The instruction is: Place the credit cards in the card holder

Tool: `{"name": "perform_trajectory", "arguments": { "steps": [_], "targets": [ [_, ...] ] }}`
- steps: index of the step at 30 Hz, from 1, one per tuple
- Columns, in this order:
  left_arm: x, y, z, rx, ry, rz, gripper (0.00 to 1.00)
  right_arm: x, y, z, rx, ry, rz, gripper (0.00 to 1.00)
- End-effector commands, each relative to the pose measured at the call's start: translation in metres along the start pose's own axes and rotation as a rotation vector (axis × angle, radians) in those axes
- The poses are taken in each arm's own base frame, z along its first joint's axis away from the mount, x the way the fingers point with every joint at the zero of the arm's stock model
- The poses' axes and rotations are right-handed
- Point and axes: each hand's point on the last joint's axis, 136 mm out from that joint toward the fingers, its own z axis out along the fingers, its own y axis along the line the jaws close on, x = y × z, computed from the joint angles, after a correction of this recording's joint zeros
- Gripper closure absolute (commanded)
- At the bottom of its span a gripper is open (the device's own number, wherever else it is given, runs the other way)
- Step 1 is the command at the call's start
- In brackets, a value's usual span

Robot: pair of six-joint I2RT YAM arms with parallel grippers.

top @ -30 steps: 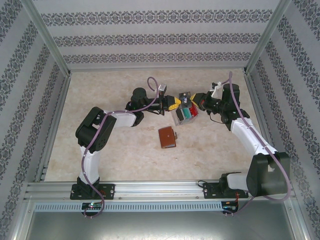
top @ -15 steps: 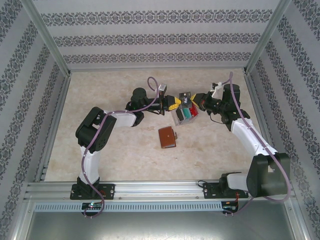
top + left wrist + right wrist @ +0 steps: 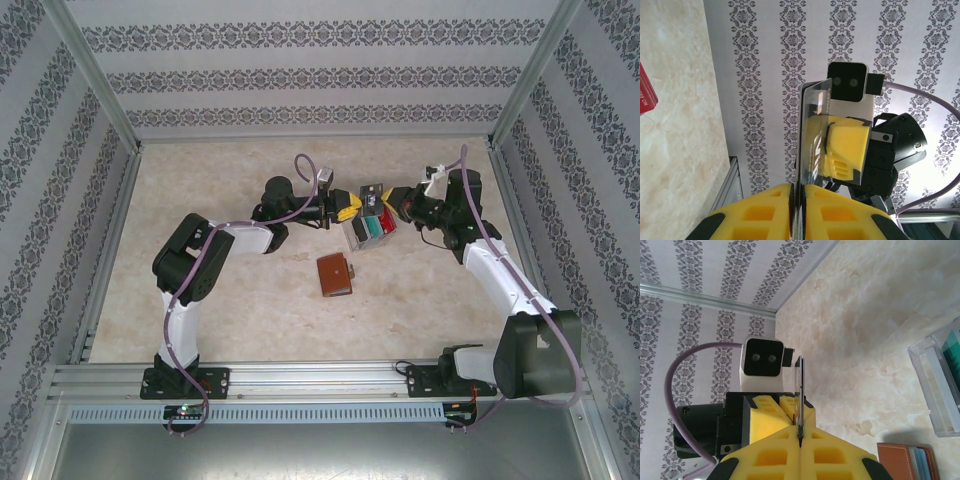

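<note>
Left wrist view: L gripper (image 3: pixel 798 189), yellow moulded fingers w/ square recesses, pressed together on the bottom edge of the grey card (image 3: pixel 812 130). The card is thin, stiff and glossy w/ a rounded corner. Its pale lettering is too blurred to read. A red card (image 3: pixel 646 92) sits far left of the fingers, cut off by the frame edge.

Right wrist view: R gripper (image 3: pixel 800 432), same yellow fingers, also closed on that card. It's seen edge-on as a dark sliver, so the face is hidden. The two grippers face each other tip to tip, card upright btwn them.

A clear hard-plastic tray (image 3: pixel 932 390), boxy and straight-walled, lies right of the R fingers and is cropped at the frame edge. A teal card (image 3: pixel 952 352) stands inside it. In the top view the tray sits just base-side of both tips.

The holder (image 3: pixel 334 275), reddish-brown leather and squarish, lies flat base-side of the L tips, apart from the tray. In the right wrist view only its corner shows, w/ pale-blue strips along one edge, too cropped to tell what they are.

Table (image 3: pixel 230 300): beige marbled, matte. Walls (image 3: pixel 320 75): white w/ grey damask stripes, aluminium rails at the corners.
</note>
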Motion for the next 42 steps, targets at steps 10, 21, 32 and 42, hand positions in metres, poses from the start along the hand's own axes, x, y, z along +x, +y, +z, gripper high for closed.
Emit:
{"name": "perform_trajectory", "arguments": {
  "steps": [10,21,32,42],
  "targets": [
    [-0.009,-0.005,-0.001,0.031,-0.013,0.031,0.87,-0.009,0.008,-0.005,-0.028,-0.024,-0.012,1.00],
    [-0.014,0.018,-0.022,-0.056,-0.099,0.016,0.73,-0.005,-0.033,0.017,0.066,0.021,0.002,1.00],
    [-0.018,0.039,-0.037,-0.168,-0.156,0.012,0.60,0.005,-0.058,0.055,0.102,0.145,-0.060,1.00],
    [-0.028,0.075,-0.039,-0.201,-0.203,-0.063,0.45,0.007,-0.075,0.076,0.122,0.189,-0.064,1.00]
  ]
}}
